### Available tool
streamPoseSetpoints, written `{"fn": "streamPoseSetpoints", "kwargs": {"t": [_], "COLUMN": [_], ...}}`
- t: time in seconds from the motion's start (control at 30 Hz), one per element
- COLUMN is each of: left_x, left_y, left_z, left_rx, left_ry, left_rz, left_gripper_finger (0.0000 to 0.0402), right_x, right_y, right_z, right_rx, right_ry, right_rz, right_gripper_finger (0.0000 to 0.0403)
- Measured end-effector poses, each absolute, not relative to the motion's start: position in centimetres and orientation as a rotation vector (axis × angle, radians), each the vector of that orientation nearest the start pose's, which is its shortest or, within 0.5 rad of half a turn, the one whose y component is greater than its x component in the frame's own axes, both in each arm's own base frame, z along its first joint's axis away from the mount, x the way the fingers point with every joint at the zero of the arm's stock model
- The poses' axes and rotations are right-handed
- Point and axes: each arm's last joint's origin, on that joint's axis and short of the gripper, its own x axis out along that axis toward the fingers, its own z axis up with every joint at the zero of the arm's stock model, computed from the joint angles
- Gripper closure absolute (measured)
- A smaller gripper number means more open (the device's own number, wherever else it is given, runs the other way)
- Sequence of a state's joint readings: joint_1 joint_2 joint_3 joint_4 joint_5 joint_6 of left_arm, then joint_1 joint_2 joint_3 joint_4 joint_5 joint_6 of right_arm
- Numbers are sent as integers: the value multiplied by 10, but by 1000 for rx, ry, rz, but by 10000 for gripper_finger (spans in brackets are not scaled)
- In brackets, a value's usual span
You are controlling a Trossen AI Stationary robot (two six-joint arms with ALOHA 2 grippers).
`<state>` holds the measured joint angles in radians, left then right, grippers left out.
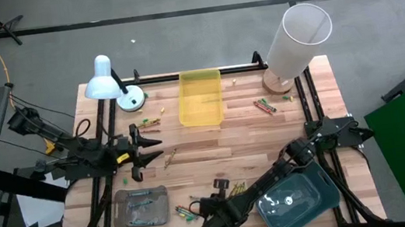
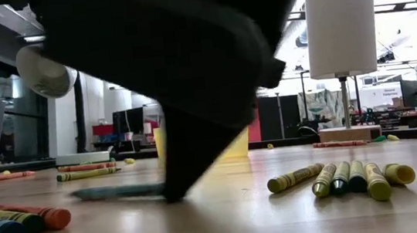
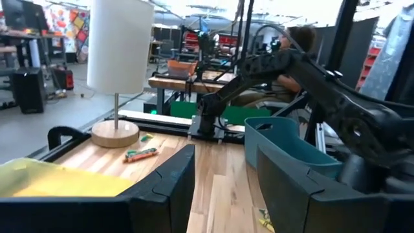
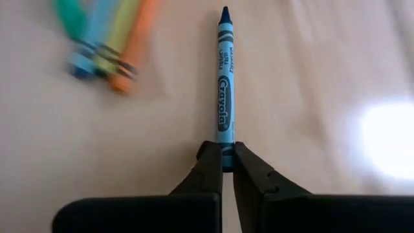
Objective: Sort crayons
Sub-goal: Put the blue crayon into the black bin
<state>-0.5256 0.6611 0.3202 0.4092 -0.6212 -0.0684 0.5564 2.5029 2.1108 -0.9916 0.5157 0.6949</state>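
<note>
Gripping the blunt end of a blue crayon, the right gripper sits low at the table's near edge, its two dark fingers clamped together on the stick, which lies flat on the wood and points straight away from the wrist. A small bunch of green, blue, yellow and orange crayons lies just beside it. More yellow-olive crayons rest in a loose row on the tabletop nearby. The teal tray lies next to the right arm, the grey tray sits toward the left, and the yellow tray is at the far side between the two lamps. The left gripper hovers over the table's left side, its fingers spread apart and holding nothing.
</note>
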Motion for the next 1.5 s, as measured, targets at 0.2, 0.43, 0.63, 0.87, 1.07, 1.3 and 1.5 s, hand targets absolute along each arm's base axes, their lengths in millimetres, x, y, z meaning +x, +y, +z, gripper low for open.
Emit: {"fn": "streamPoseSetpoints", "kwargs": {"t": [0.2, 0.43, 0.63, 0.87, 1.07, 1.3, 1.5], "left_x": [132, 128, 128, 127, 126, 126, 135], "left_y": [-65, -68, -68, -66, -65, -65, -63], "left_z": [249, 246, 241, 233, 232, 231, 217], "left_rx": [-56, -10, 5, 24, 37, 46, 89], "left_ry": [-65, -30, -14, -42, -63, -54, 9], "left_rz": [46, 35, 38, 85, 99, 99, 142], "left_gripper_finger": [252, 252, 252, 252, 252, 252, 252], "right_x": [414, 399, 387, 380, 367, 332, 302], "right_y": [237, 232, 226, 219, 192, 125, 67], "right_z": [166, 191, 198, 205, 191, 193, 171], "right_rx": [-210, -322, -374, -366, -212, 5, 100], "right_ry": [1082, 1017, 1048, 1056, 1046, 739, 354], "right_rz": [-508, -612, -685, -698, -587, -474, -366], "right_gripper_finger": [401, 402, 402, 402, 403, 403, 403]}}
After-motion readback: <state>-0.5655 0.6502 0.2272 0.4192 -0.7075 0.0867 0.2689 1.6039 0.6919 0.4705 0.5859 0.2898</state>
